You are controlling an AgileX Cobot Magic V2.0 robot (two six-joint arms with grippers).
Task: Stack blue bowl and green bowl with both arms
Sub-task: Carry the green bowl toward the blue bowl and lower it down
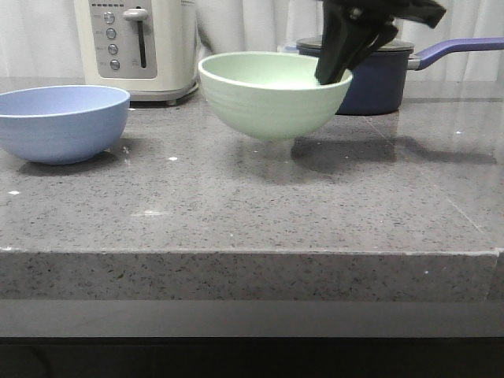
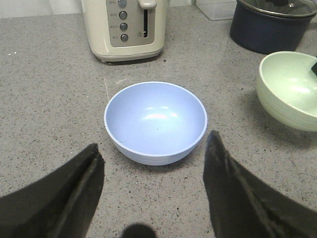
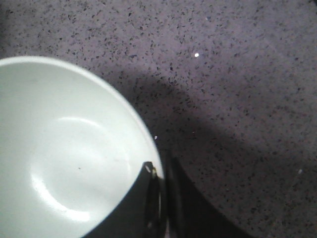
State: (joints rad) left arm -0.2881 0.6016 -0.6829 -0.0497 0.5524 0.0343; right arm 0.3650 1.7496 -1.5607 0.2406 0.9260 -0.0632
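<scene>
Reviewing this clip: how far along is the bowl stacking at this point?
Done: the right gripper has pinched the green bowl by its rim and lifted it clear of the counter; its shadow lies below it. In hand: carrying it, tilted slightly. Left: the blue bowl sits empty on the counter at the left, with the left gripper open just short of it, not gripping. The bowls are apart, nothing stacked yet.

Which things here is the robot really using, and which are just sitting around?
Using: green bowl, pinched at its rim by the right gripper; blue bowl, in front of the open left gripper.

Just sitting: toaster, saucepan, clear container.
</scene>
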